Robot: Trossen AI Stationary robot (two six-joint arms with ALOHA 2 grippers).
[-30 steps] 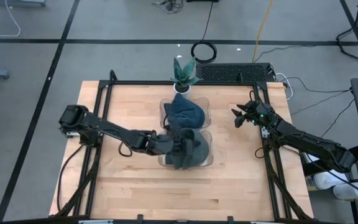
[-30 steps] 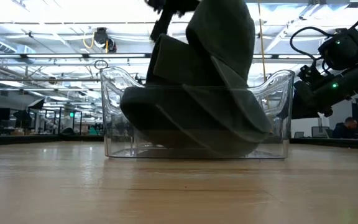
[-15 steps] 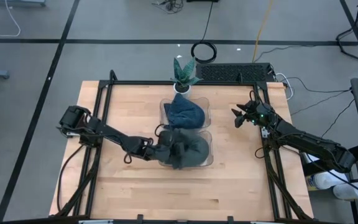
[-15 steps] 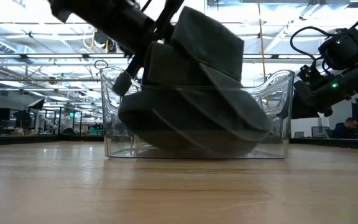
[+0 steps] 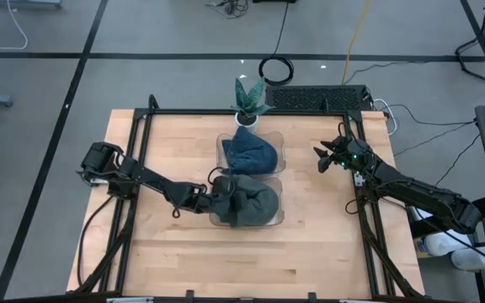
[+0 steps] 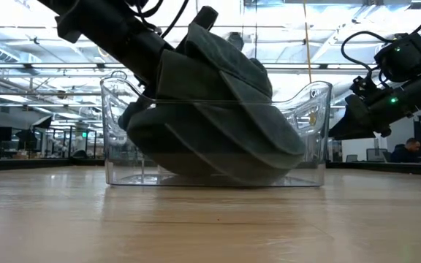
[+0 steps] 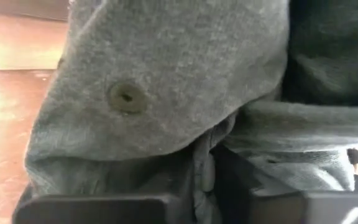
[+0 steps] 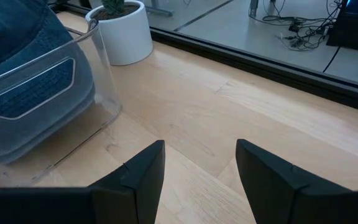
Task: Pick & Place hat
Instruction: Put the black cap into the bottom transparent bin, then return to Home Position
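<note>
From my station I see a dark grey hat (image 5: 249, 204) with a small stitched eyelet in the same grey, sitting in a clear, colourless bin (image 5: 277, 215). Behind it a second clear bin (image 5: 222, 145) holds a denim-blue hat (image 5: 250, 151). The counter (image 5: 310, 244) is pale blond wood with fine grain and is edged by a black frame (image 5: 138, 139). Both arms are black; the right one shows small green lights near its end effector (image 5: 321, 159). A green-leaved plant (image 5: 250, 96) stands in a white pot (image 8: 124, 31). The floor (image 5: 141, 34) is grey with dark lines.
</note>
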